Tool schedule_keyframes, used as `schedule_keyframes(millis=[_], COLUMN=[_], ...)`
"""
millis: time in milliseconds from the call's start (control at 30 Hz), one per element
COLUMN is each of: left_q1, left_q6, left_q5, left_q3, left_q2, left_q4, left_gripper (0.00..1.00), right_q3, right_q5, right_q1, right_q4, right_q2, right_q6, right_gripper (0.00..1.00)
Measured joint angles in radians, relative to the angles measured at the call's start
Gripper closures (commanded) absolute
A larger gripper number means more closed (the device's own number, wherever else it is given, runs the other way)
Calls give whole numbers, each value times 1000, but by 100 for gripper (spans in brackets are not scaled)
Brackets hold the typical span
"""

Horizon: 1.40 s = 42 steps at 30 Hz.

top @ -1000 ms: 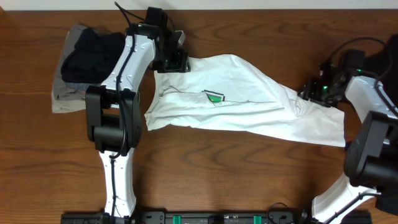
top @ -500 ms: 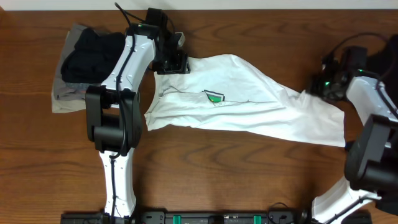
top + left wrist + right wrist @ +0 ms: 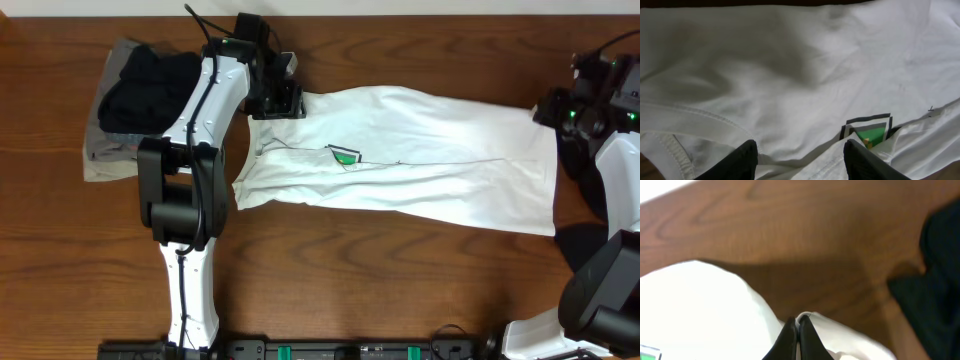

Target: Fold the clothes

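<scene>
The folding looks barely begun. The T-shirt [image 3: 420,150] lies drawn out long across the middle of the table [image 3: 400,290], with its near edge running from 8 toward 4 o'clock. One layer laps over along a crease beside the print [image 3: 344,155], but no tidy fold shows yet. By this lie, the sleeves and hem have yet to be brought in. Farther off at 10 o'clock sits a pile [image 3: 135,100] of black cloth on grey. It looks bundled rather than squared, and whether it counts as done cannot be told.

The left arm rises from the near edge at 7 o'clock and reaches to 11 o'clock. The left gripper [image 3: 802,160] is over the T-shirt's far-left corner, with its fingers set wide and white cloth under and between them, nothing pinched. The right arm comes up the right side to 2 o'clock. There the right gripper [image 3: 797,327] has its fingers pressed together on a ridge of the T-shirt's edge, at its far-right corner.
</scene>
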Motion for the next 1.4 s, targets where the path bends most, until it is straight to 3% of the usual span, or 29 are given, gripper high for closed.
schedule_keyframes(millis=[467, 567, 1033, 1400], left_q1=[0, 0, 0, 0], left_q6=[0, 2, 87, 209], left_q5=[0, 0, 0, 0], left_q3=[0, 0, 90, 121], left_q2=[0, 0, 0, 0], left_q4=[-2, -16, -169, -25], left_gripper=[41, 38, 30, 27], right_q3=[-5, -21, -35, -36], right_q5=[142, 166, 258, 243], right_q1=[0, 0, 0, 0], right_q4=[-380, -390, -459, -381], right_q2=[0, 0, 0, 0], right_q6=[-3, -3, 25, 103], right_gripper=[96, 95, 69, 67])
